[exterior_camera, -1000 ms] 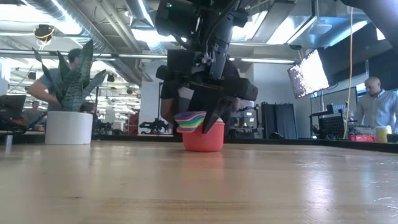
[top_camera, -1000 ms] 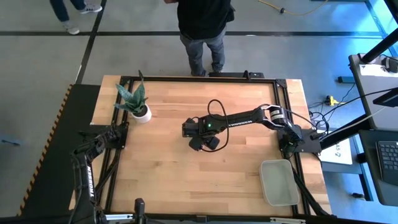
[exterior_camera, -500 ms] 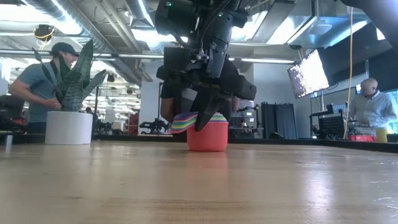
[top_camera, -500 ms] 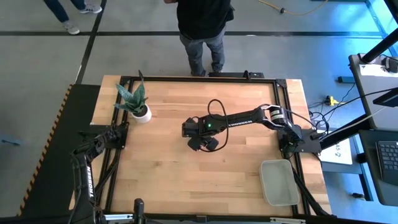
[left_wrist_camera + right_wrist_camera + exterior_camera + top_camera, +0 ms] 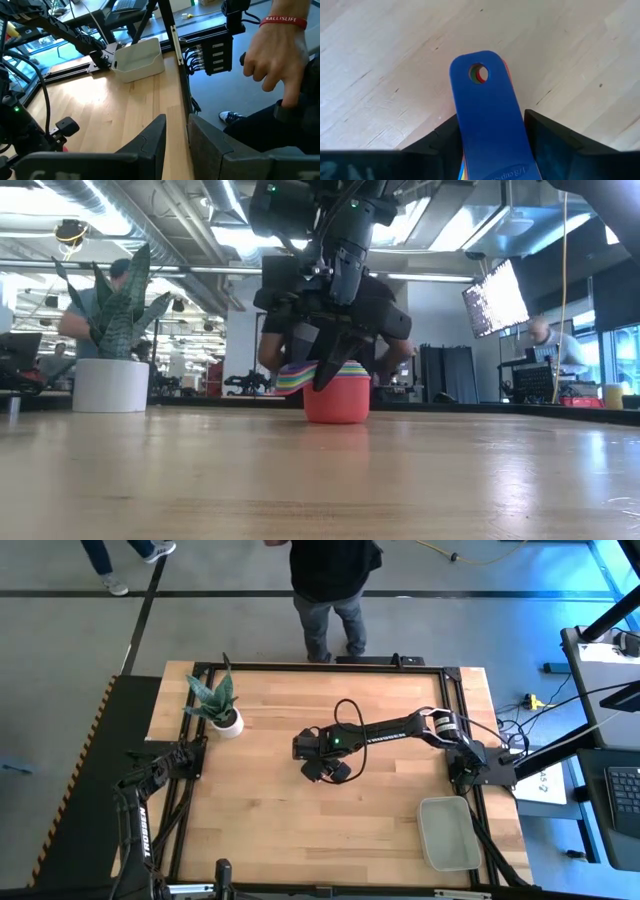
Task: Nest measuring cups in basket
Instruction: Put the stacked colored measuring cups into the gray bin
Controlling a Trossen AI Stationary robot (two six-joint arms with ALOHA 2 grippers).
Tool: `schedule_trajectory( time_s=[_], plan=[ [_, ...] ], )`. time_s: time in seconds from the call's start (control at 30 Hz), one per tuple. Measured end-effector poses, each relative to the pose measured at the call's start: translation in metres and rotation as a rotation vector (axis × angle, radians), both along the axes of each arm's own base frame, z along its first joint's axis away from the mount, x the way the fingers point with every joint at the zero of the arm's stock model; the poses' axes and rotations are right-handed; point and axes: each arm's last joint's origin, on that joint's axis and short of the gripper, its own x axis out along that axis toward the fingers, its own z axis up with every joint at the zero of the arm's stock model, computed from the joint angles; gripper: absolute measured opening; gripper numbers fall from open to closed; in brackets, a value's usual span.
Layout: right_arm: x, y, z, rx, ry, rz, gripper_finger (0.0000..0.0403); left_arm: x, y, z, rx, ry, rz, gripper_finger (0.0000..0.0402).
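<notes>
Low view shows our right gripper (image 5: 335, 360) closed around the handles of the nested coloured plastic measuring cups (image 5: 334, 392) mid-table; a thin grip could spill them before the translucent rectangular tub (image 5: 449, 832).

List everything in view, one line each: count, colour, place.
Cups: one nested stack, red outermost, blue handle on top, mid-table.
Basket: one, translucent white, table's near right corner, nothing visible inside.
Plant pot: one, white, green leaves, far left of the table.
Table: one, light wood, black frame.
People: several, one in a dark top standing at the far edge.
Hand: one, red wristband, beside the table.
Left gripper: dark, parked at the left edge, slightly open.
Right gripper: dark, shut on the stack's handles.
</notes>
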Motion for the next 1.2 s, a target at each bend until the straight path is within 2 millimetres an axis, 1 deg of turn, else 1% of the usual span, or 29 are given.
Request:
schedule_trajectory(
  time_s=[0.13, 0.27, 0.5, 0.67, 0.83, 1.2],
  plan=[
    [0.000, 0.000, 0.000, 0.001, 0.000, -0.002, 0.0197, 0.000, 0.000, 0.000, 0.000, 0.000, 0.000, 0.0076],
    [0.000, -0.001, 0.000, 0.014, -0.005, -0.045, 0.0196, 0.000, 0.000, 0.000, -0.001, 0.001, -0.001, 0.0076],
    [0.000, -0.005, 0.000, 0.024, -0.001, -0.085, 0.0170, 0.000, 0.000, 0.000, -0.001, 0.002, -0.002, 0.0076],
    [-0.001, -0.006, 0.000, 0.033, 0.002, -0.109, 0.0168, 0.000, 0.000, 0.000, -0.003, 0.002, -0.002, 0.0076],
    [-0.002, -0.010, 0.000, 0.078, 0.011, -0.159, 0.0189, 0.000, 0.000, 0.000, -0.002, 0.003, -0.002, 0.0076],
    [-0.001, -0.017, 0.000, 0.088, 0.008, -0.190, 0.0254, 0.000, 0.000, 0.000, -0.015, 0.005, 0.000, 0.0076]
  ],
)
